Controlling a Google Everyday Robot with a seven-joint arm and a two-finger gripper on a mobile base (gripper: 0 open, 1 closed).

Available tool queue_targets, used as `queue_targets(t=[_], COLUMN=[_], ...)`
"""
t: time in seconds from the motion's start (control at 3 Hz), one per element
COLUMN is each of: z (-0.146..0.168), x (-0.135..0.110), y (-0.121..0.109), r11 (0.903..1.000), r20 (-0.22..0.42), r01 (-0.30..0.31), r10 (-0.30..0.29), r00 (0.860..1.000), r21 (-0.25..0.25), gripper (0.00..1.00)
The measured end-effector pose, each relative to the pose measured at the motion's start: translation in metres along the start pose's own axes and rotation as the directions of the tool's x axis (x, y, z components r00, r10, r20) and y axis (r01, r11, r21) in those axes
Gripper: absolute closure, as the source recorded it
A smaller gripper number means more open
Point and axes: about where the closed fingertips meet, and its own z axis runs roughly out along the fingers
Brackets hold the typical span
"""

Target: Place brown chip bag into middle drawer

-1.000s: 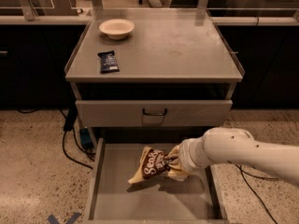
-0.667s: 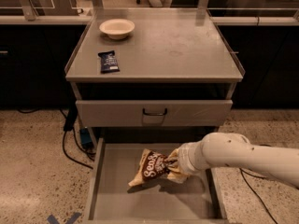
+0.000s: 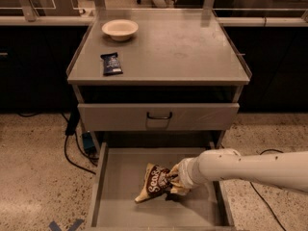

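- my hand (image 3: 176, 181) sits low inside the open middle drawer (image 3: 120, 177), a broad, shallow grey metal drawer with a bare flat floor, towards its right side.
- it is closed on the right end of the brown chip bag (image 3: 155, 189), a crinkled dark-brown and cream foil bag with white script lettering.
- the bag slants down and to the left from my grip, and its lower left corner is at the drawer floor near the middle; i cannot tell if that corner touches.
- my white tubular arm (image 3: 250, 170) comes in from the right, crossing over the drawer's right wall.
- above the open drawer is a closed grey drawer front (image 3: 110, 118) with a small black loop handle (image 3: 159, 115).
- on the grey worktop (image 3: 183, 47) a round cream bowl (image 3: 120, 29) stands near the back left.
- a small dark-blue snack bar wrapper (image 3: 111, 63) lies flat nearer the front left edge, apart from the bowl.
- black cables (image 3: 71, 150) trail over the speckled floor to the left of the cabinet.
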Motion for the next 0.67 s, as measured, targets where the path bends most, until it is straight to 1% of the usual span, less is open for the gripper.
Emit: queue_targets(t=[0.33, 0.67], z=[0.04, 0.068], x=[0.001, 0.007], y=[0.019, 0.036], r11=[0.9985, 0.9946], r20=[0.022, 0.039], r01=[0.016, 0.001], r10=[-0.015, 0.003], r00=[1.0, 0.999], r21=[-0.053, -0.104], gripper=[1.0, 1.0])
